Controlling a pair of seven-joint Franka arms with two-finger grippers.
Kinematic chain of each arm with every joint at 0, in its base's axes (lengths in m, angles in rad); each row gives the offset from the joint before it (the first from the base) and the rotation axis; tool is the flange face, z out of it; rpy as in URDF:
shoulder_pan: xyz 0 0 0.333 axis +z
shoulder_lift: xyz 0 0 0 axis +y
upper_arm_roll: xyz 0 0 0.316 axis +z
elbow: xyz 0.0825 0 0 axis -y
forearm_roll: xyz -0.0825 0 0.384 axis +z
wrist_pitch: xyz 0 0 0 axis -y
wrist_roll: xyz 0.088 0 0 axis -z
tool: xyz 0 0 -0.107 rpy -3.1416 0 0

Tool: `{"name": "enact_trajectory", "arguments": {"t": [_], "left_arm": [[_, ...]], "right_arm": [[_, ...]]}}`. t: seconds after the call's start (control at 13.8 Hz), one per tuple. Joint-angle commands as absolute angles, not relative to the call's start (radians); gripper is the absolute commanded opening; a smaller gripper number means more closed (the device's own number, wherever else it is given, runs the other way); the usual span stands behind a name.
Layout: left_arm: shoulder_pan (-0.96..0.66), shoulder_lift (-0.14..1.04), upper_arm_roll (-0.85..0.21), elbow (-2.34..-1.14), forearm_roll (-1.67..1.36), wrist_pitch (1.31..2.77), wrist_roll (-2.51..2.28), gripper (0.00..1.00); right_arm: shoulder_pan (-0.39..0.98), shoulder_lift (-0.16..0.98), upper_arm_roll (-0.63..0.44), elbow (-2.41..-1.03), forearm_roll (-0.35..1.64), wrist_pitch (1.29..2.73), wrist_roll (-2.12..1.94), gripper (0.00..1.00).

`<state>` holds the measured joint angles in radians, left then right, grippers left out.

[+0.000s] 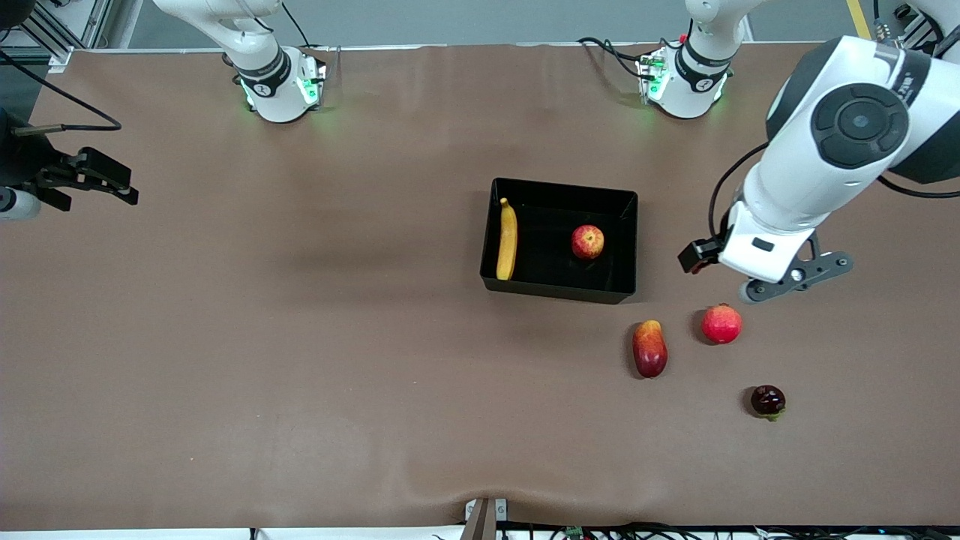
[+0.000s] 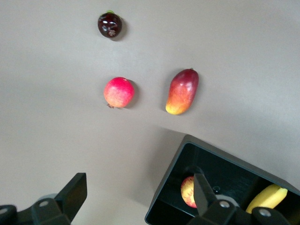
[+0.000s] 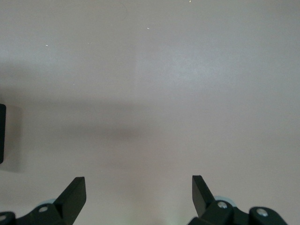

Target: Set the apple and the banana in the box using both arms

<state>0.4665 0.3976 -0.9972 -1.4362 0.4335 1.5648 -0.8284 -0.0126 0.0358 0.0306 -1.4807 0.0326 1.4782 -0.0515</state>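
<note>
The apple point(image 1: 587, 241) and banana point(image 1: 508, 239) lie in the box point(image 1: 559, 287); left gripper point(image 2: 138, 193) and right gripper point(image 3: 138, 191) hang wide, empty.

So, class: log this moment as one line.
apple, banana: in box | left gripper: open, empty | right gripper: open, empty

Wide matte brown table surface point(image 1: 300, 337) fills most of frame, faintly rippled near lower edge. Grey floor strip point(image 1: 450, 19) along top. Silver aluminium frame rails point(image 1: 79, 26) at upper left corner. Yellow floor line point(image 1: 857, 16) at upper right. Black cables point(image 1: 60, 97) trail across upper left. Even overhead light, soft shadows at centre.
</note>
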Motion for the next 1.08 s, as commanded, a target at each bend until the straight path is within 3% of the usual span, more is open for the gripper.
{"name": "enact_trajectory", "arguments": {"t": [0.0,0.22,0.72,0.87,1.01], "left_arm": [[0.505,0.344,-1.003,-1.450,0.423,1.551,-0.819,1.00],[0.444,0.281,-0.889,-1.456,0.414,1.549,-0.682,1.00],[0.059,0.082,-0.248,-1.512,0.114,1.539,-0.303,1.00],[0.015,0.026,-0.154,-1.560,0.078,1.539,-0.236,1.00],[0.012,-0.017,-0.129,-1.597,0.052,1.539,-0.227,1.00]], "right_arm": [[-0.014,0.038,0.034,-1.471,0.040,1.476,-0.054,1.00],[-0.014,0.038,0.035,-1.471,0.040,1.476,-0.054,1.00],[-0.012,0.040,0.035,-1.471,0.038,1.476,-0.054,1.00],[-0.012,0.040,0.035,-1.471,0.038,1.476,-0.054,1.00],[-0.012,0.040,0.035,-1.471,0.038,1.476,-0.054,1.00]]}}
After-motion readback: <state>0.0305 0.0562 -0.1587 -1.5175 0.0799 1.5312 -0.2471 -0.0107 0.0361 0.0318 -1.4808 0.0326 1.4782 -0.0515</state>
